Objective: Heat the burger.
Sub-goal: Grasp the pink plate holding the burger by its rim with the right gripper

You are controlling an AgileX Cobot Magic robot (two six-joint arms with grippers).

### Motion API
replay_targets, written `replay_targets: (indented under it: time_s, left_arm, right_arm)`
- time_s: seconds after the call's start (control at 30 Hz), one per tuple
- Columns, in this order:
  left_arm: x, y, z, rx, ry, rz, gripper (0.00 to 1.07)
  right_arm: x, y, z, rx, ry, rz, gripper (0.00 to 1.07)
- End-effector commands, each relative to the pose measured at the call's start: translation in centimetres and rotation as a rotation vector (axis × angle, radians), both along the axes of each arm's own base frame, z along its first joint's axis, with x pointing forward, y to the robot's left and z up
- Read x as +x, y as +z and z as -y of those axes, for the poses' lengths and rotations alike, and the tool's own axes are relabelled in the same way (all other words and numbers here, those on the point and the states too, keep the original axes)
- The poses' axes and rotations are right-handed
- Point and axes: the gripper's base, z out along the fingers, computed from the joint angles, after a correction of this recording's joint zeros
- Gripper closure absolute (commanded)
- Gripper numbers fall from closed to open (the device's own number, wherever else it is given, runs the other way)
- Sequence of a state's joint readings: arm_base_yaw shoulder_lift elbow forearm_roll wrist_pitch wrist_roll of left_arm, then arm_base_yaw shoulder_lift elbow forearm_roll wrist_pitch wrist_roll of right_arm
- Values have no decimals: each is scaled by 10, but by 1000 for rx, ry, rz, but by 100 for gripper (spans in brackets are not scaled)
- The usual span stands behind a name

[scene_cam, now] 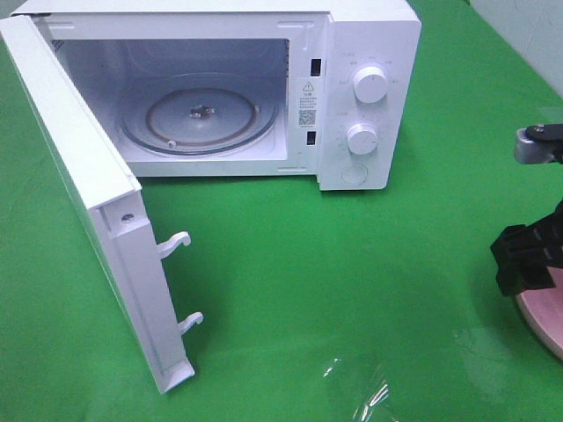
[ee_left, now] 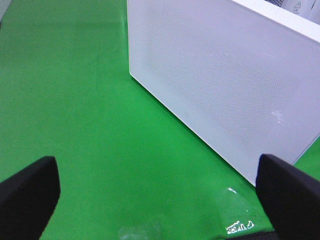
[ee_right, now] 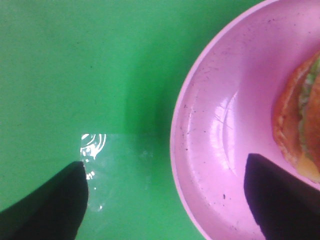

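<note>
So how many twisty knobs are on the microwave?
2. The upper knob sits on the microwave's front panel, right of the opening; the lower knob is directly below it. No others show.

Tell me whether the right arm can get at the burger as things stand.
Probably yes. The right pincer hangs open across the rim of the pink plate, the burger lies on that plate close by, and nothing stands between them.

The microwave [scene_cam: 369,35] is white, its door [ee_left: 225,75] finely dotted; the table [scene_cam: 352,264] is green, the plate [ee_right: 215,150] pink, the burger [ee_right: 292,125] orange-brown and green.
</note>
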State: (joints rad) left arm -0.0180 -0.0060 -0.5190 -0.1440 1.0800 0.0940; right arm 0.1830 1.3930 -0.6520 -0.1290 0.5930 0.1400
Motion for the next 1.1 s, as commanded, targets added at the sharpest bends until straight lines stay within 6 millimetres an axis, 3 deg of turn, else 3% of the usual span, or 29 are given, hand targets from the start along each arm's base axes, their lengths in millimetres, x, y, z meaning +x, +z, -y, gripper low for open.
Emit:
replay_targets:
  time_s: [0.03, 0.37, 0.77, 0.93, 1.0, 1.03, 1.07, 1.1]
  left_arm:
    - [-2, 0, 1, -16, -3, 22, 8]
    - [-2, 0, 1, -16, -3, 22, 8]
    - [-2, 0, 1, -16, -3, 22, 8]
    - [-2, 0, 1, -16, -3, 22, 8]
    - [-2, 0, 1, -16, -3, 22, 8]
    - [-2, 0, 1, -16, -3, 22, 8]
    - [-2, 0, 1, -16, -3, 22, 8]
    - [-2, 0, 1, -16, -3, 22, 8]
  right_arm:
    - [9, -16, -1, -3, 5, -18, 27]
    - [22, -55, 0, -44, -9, -90, 29]
    - [26, -78, 2, -79, -19, -132, 30]
    - [26, -78, 2, -80, -36, -132, 43]
    - [26, -77, 3, -96, -21, -137, 58]
    - [26, -77, 3, -96, -21, -137, 58]
    - [26, -77, 4, -107, -6, -135, 70]
    - [26, -77, 4, -107, -6, -135, 70]
